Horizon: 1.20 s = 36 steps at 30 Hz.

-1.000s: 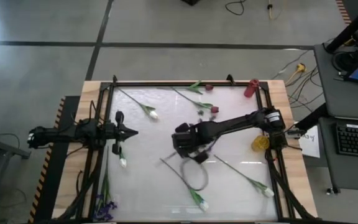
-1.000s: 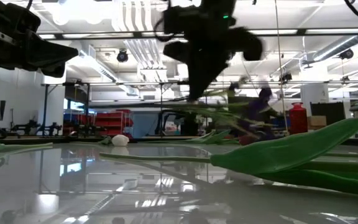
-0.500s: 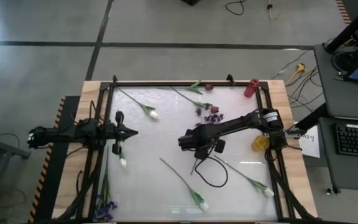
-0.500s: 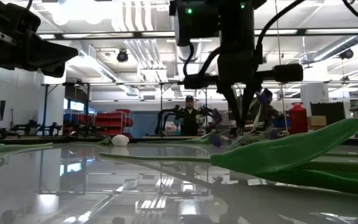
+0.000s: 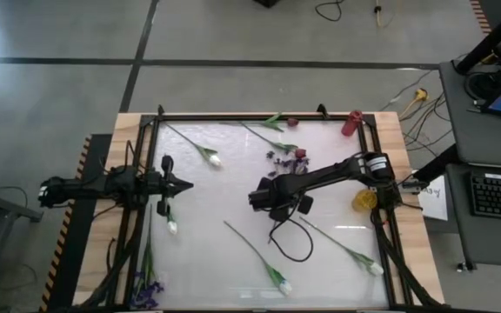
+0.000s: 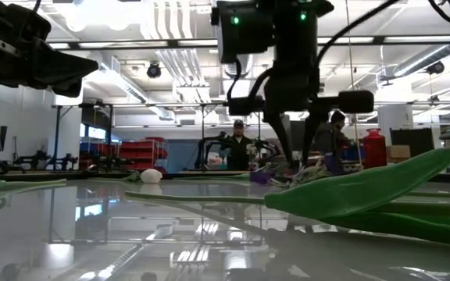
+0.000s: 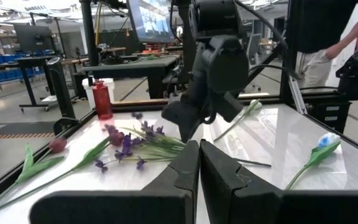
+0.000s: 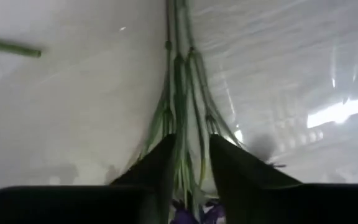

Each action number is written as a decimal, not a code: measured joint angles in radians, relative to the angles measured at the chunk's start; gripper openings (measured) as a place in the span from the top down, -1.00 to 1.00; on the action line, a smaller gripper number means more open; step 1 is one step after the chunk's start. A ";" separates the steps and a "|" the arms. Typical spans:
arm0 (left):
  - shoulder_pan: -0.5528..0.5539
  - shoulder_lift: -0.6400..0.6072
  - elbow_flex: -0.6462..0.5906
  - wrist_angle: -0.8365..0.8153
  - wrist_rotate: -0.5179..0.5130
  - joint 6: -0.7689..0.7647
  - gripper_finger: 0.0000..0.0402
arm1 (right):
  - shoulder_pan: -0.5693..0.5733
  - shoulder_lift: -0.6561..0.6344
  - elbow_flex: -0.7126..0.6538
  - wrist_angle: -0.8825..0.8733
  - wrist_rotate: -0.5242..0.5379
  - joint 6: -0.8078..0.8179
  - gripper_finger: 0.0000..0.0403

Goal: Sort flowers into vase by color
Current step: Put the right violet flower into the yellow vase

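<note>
Right gripper (image 5: 272, 198) mid-bench, fingers (image 8: 160, 163) slightly parted astride purple flower spray (image 7: 132, 142) lying on the bench (image 5: 207, 209), left gripper (image 5: 183, 183) fingers closed, empty, at left edge

The glossy white table top (image 5: 216, 200), inside a black frame on a wooden board, carries scattered green-stemmed artificial flowers. White tulip buds (image 5: 213, 159) lie across it, dark red buds (image 5: 300, 154) near the far edge, and purple blossom sprays (image 5: 278, 157) beside them. A red bottle (image 5: 350, 123) stands at the far right corner.
</note>
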<state>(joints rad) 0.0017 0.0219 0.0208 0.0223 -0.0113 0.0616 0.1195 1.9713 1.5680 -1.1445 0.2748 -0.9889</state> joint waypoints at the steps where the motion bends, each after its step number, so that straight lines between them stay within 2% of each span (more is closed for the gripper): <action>1: 0.000 0.000 0.000 0.000 0.000 0.000 1.00 | 0.005 0.000 0.009 -0.002 0.003 0.043 0.40; 4: 0.000 0.000 0.000 0.000 0.000 0.000 1.00 | 0.021 0.000 0.049 -0.008 0.015 0.263 0.22; 6: 0.000 0.000 0.000 0.000 0.000 0.000 1.00 | 0.026 0.000 0.085 -0.027 0.014 0.494 0.14; 8: 0.000 0.000 0.000 0.000 0.000 0.000 1.00 | 0.026 0.000 0.120 -0.044 0.012 0.795 0.09; 12: 0.000 0.000 0.000 0.000 0.000 0.000 1.00 | 0.023 0.000 0.165 -0.084 0.010 1.578 0.07; 15: 0.000 0.000 0.000 0.000 0.000 0.000 1.00 | 0.018 0.000 0.174 -0.108 -0.010 1.892 0.08; 20: 0.000 0.000 0.000 0.000 0.000 0.000 1.00 | 0.019 0.006 0.134 -0.089 -0.032 1.990 0.11; 27: 0.000 0.000 0.000 0.000 0.000 0.000 1.00 | 0.025 0.007 0.045 -0.051 -0.084 2.316 0.10; 36: 0.000 0.000 0.000 0.000 0.000 0.000 1.00 | 0.019 0.007 0.035 0.033 -0.096 2.533 0.09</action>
<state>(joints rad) 0.0017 0.0219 0.0208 0.0219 -0.0113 0.0616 0.1388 1.9781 1.6031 -1.1118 0.1783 1.5445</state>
